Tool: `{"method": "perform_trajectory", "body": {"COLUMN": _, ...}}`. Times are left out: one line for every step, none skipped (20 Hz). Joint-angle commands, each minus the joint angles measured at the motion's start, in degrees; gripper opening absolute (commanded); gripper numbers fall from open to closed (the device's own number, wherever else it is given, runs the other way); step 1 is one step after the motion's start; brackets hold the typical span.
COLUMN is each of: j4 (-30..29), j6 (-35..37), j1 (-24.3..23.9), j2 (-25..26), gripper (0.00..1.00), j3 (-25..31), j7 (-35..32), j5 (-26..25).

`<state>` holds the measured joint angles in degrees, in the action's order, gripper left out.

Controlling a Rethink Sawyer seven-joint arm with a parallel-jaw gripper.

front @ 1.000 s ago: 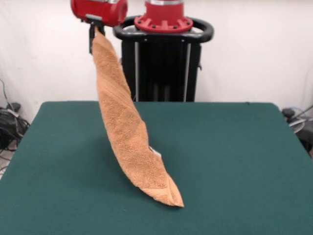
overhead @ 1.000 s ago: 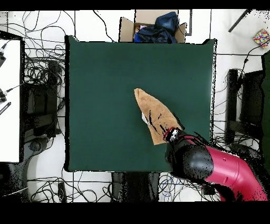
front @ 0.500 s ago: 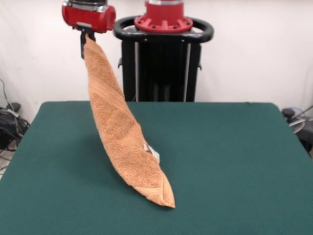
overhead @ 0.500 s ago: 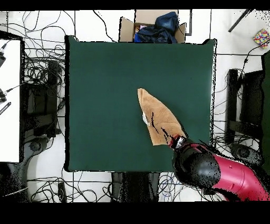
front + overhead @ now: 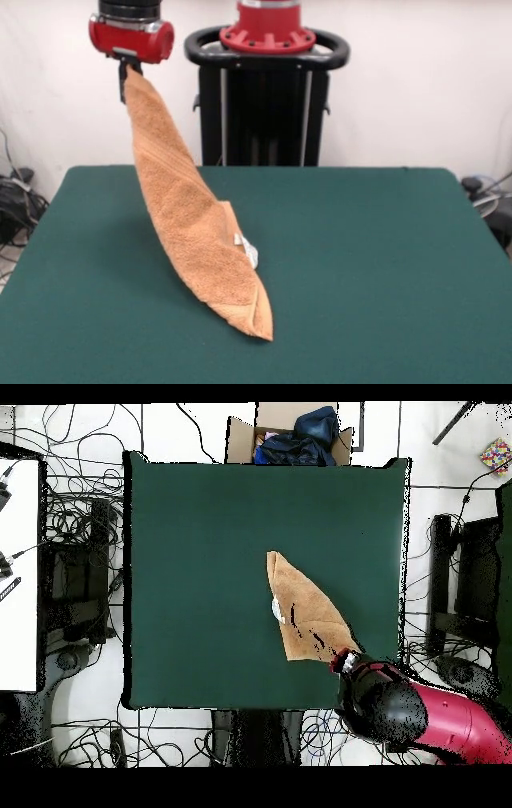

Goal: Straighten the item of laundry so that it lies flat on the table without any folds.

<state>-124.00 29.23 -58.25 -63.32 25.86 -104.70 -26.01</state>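
Basically, the fingers (image 5: 125,74) are clenched on one end of the towel (image 5: 192,216), high above the desk (image 5: 384,256), so the cloth hangs as a long taut diagonal instead of a heap. Only dark stubs show under the red wrist (image 5: 130,36), but the cloth runs straight up into them, so I read that as a firm pinch.

Why held like this: my read is gravity plus drag does the unfolding. The top end sits up by the desk's far edge, toward the left corner in the front view. The bottom tip rests on the felt nearer the front edge, about at the centre. That contact acts as an anchor, so pulling away from it stretches the cloth.

It's not flat though. The hanging part is doubled along its length into a narrow strip, and a fold line runs down near the lower tip. A small white tag (image 5: 250,253) pokes out at the strip's right edge, low down.

Overhead agrees: towel (image 5: 305,619) spans from mid-desk toward the robot-side edge, the arm (image 5: 420,714) enters over that corner, fingers (image 5: 345,662) just past the cloth's end.

Judgement: mid-task. Lowering now would probably lay it down as a folded strip, so the lengthwise fold likely needs a sideways spread.
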Motion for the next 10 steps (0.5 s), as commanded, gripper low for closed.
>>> {"method": "perform_trajectory", "body": {"j4": -3.84, "j6": 0.21, "j1": -1.77, "j2": 2.04, "gripper": 0.00, "j3": 6.98, "j7": 10.75, "j5": -3.38}}
{"method": "perform_trajectory", "body": {"j4": -4.64, "j6": 0.49, "j1": -2.31, "j2": 1.43, "gripper": 0.00, "j3": 7.13, "j7": 11.04, "j5": -3.70}}
{"method": "perform_trajectory", "body": {"j4": -4.77, "j6": 0.71, "j1": -2.36, "j2": 1.30, "gripper": 0.00, "j3": 7.12, "j7": 10.95, "j5": -4.08}}
{"method": "perform_trajectory", "body": {"j4": -4.60, "j6": 0.71, "j1": -2.38, "j2": 1.50, "gripper": 0.00, "j3": 7.12, "j7": 10.65, "j5": -4.43}}
{"method": "perform_trajectory", "body": {"j4": -4.61, "j6": 0.91, "j1": -2.45, "j2": 1.54, "gripper": 0.00, "j3": 7.22, "j7": 10.66, "j5": -4.83}}
{"method": "perform_trajectory", "body": {"j4": -4.17, "j6": 0.95, "j1": -2.44, "j2": 2.00, "gripper": 0.00, "j3": 7.33, "j7": 10.32, "j5": -5.16}}
{"method": "perform_trajectory", "body": {"j4": -4.16, "j6": 0.96, "j1": -2.57, "j2": 2.11, "gripper": 0.00, "j3": 7.54, "j7": 10.17, "j5": -5.34}}
{"method": "perform_trajectory", "body": {"j4": -3.91, "j6": 1.04, "j1": -2.50, "j2": 2.27, "gripper": 0.00, "j3": 7.64, "j7": 9.93, "j5": -5.44}}
{"method": "perform_trajectory", "body": {"j4": -3.83, "j6": 1.18, "j1": -2.43, "j2": 2.32, "gripper": 0.00, "j3": 7.67, "j7": 9.73, "j5": -5.60}}
{"method": "perform_trajectory", "body": {"j4": -3.75, "j6": 1.17, "j1": -2.58, "j2": 2.38, "gripper": 0.00, "j3": 7.91, "j7": 9.64, "j5": -5.51}}
